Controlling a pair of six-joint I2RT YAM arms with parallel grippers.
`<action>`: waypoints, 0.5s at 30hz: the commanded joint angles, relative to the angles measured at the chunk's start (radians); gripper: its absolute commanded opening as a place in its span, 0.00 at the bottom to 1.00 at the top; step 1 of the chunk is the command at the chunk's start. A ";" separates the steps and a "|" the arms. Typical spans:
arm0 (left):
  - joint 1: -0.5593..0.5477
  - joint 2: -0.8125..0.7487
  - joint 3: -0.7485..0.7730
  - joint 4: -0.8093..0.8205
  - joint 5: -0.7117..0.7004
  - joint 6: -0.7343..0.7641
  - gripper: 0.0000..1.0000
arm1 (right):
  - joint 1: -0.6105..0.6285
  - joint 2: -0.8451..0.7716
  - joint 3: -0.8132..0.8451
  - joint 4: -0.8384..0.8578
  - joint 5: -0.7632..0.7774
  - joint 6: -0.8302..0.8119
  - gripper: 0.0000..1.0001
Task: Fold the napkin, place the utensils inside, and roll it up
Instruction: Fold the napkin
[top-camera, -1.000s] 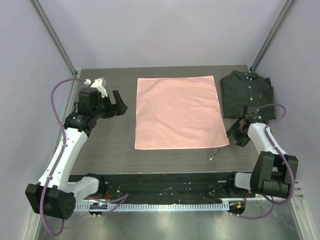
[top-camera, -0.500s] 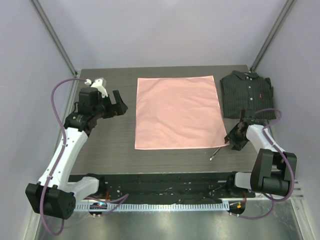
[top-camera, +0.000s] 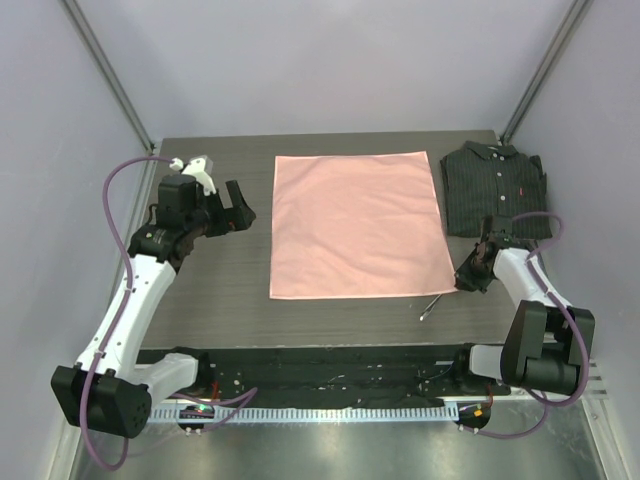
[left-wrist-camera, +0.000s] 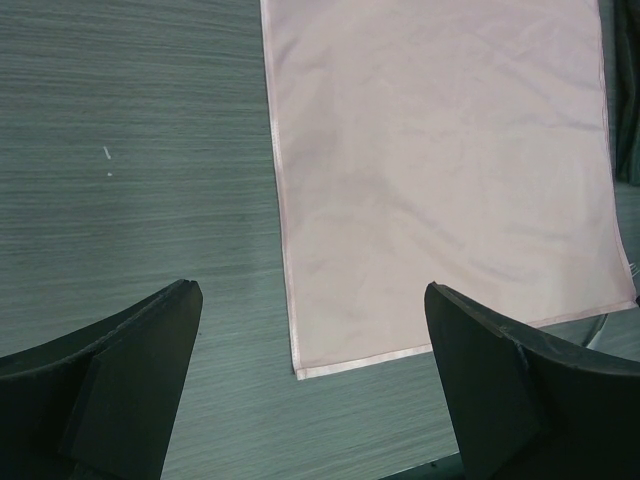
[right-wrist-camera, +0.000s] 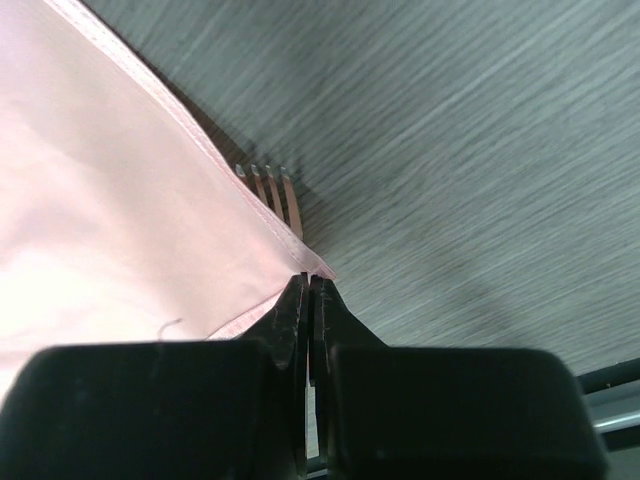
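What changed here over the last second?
The right hand eased toward the napkin's near right corner and shut there, seemingly pinching it. The left hand stayed open and still. The napkin, fork and shirt lie as before.

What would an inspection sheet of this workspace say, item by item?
Surface: dark grey wood-grain table.
Job's things: salmon-pink satin napkin spread flat, unfolded; small silver metal fork at its near right corner.
Clutter: dark pinstriped folded shirt, far right.
Pincers: left pincer open, left of the napkin; right pincer shut at that corner.
Cables: purple cables loop along both arms, clear of the napkin.
Surroundings: pale walls, metal corner posts.
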 joint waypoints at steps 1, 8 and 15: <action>0.004 -0.002 0.000 0.032 0.010 0.010 1.00 | -0.001 -0.036 0.045 0.010 -0.053 -0.035 0.01; 0.004 -0.005 -0.003 0.032 0.015 0.010 1.00 | 0.000 -0.062 0.039 0.001 -0.029 -0.029 0.15; 0.004 -0.009 -0.001 0.034 0.015 0.010 1.00 | 0.000 0.000 0.012 0.015 -0.033 -0.017 0.40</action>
